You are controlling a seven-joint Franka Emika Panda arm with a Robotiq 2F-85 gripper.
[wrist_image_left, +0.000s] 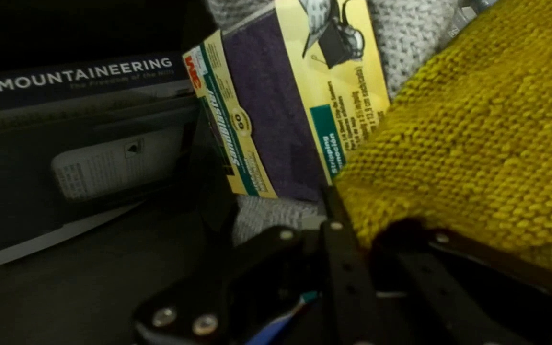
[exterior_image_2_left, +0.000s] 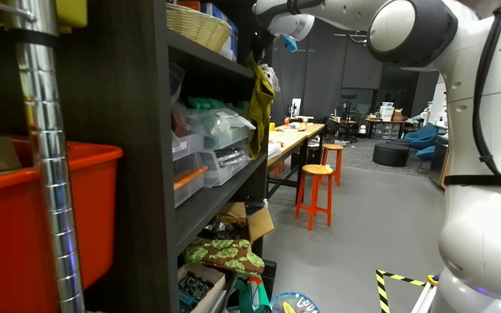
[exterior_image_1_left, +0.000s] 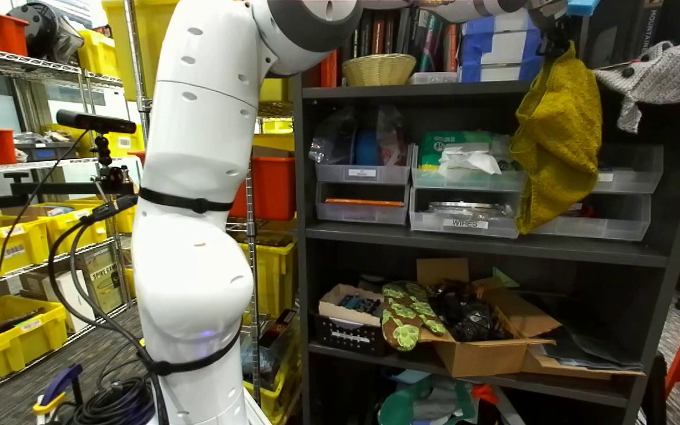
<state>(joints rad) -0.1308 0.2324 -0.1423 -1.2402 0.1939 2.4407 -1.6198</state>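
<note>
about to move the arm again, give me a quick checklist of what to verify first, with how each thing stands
1. Grip on the mustard knit: ok; the fingers are shut on it and it hangs below them.
2. Mustard knit free of the WIRES bin: cannot tell; it overlaps the bin in an exterior view, but contact is unclear.
3. Grey knit wholly on the top shelf: not ok; part droops below the front edge.
4. Sandpaper pack apart from the fingers: cannot tell; they overlap in the wrist view.
5. Mountaineering book upright: ok.
</note>
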